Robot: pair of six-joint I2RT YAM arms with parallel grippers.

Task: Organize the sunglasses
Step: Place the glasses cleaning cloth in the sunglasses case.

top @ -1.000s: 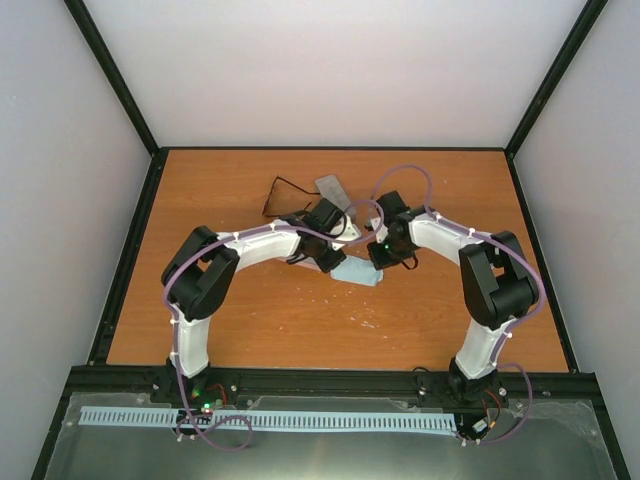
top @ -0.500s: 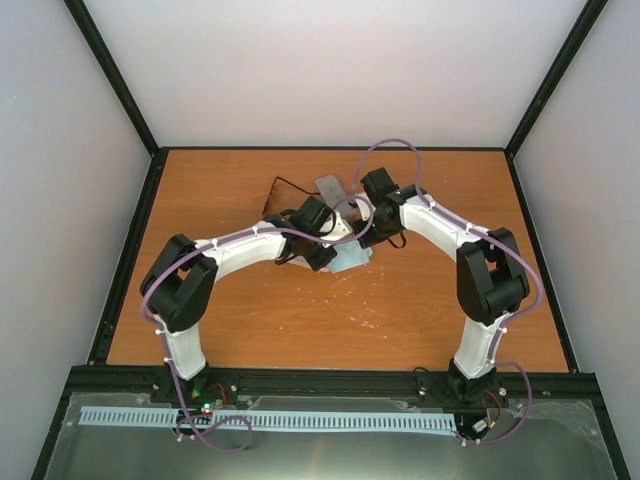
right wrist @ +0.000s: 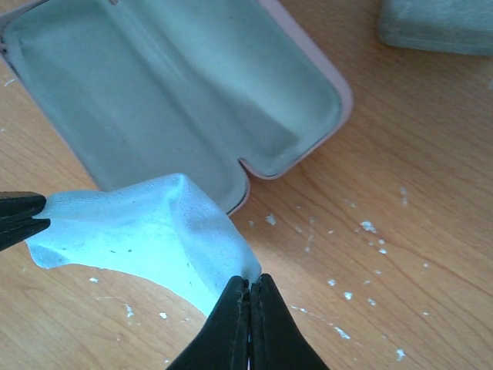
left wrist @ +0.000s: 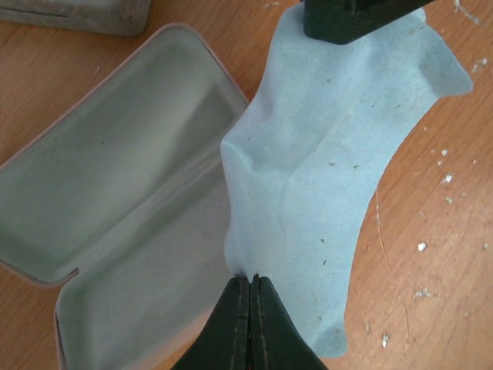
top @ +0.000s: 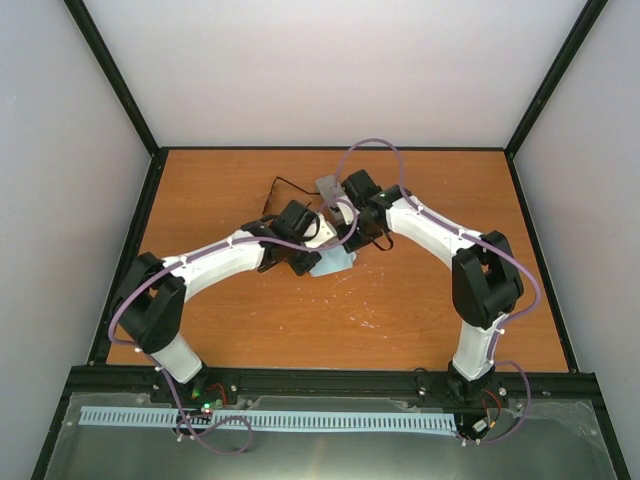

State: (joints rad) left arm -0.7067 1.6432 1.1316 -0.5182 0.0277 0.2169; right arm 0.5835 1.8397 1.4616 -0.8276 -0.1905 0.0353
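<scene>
Overhead, I see both arms reaching in over the middle of the table [top: 420,310], elbows out wide, wrists angled down and facing each other. Left gripper [left wrist: 250,284] is pinched tight on one edge of the blue cloth [left wrist: 331,169]. Right gripper [right wrist: 249,285] is pinched on the opposite corner (cloth spans between them, overlapping the open case [left wrist: 115,208] rim). Sunglasses [top: 280,187] lie on the table beyond the left wrist, near the grey case [top: 328,186], in neither gripper.

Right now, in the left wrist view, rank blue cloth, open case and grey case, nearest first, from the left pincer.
1. blue cloth, pinched in the left pincer.
2. open case, just left.
3. grey case, far top left.
</scene>
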